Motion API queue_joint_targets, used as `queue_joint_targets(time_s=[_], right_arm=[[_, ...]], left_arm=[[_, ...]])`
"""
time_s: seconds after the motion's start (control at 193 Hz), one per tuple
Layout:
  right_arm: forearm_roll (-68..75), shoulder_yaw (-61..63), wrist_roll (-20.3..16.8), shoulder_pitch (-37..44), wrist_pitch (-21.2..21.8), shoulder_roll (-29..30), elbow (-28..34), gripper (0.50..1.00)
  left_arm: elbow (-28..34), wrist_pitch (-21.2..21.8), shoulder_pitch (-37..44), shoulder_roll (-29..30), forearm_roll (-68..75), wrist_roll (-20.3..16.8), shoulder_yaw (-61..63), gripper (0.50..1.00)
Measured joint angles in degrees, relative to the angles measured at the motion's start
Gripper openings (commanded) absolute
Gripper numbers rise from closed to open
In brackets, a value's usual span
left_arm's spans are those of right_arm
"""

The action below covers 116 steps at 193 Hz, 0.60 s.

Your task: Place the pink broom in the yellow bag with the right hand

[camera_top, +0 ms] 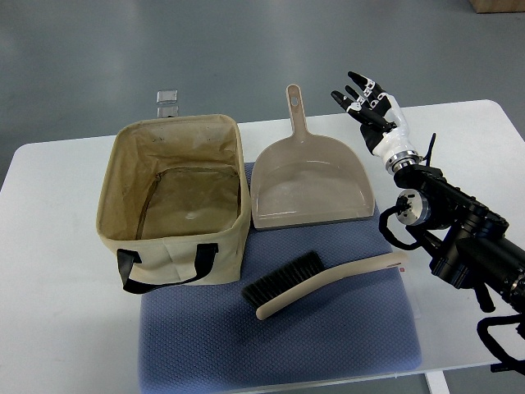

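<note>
The broom, a pale pink-beige hand brush with black bristles, lies on the blue mat in front of the dustpan, handle pointing right. The yellowish fabric bag with black handles stands open and empty at the left. My right hand is raised beyond the dustpan's right corner, fingers spread and holding nothing, well above and behind the broom. Its black arm comes in from the right edge. No left arm shows.
A beige dustpan lies between the bag and my right hand, handle pointing away. A small clear object sits on the floor beyond the white table. The table's right edge is near the arm.
</note>
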Motion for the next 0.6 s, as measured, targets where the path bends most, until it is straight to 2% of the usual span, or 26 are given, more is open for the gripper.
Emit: queue_joint_targets(time_s=[0.602], right_arm=[[-0.1,-1.2,-0.5,0.3,1.2,-0.8,0.1,0.93]], left_arm=[[0.8,0.6,-0.1,0.0,-0.2,0.1,0.0,1.0]])
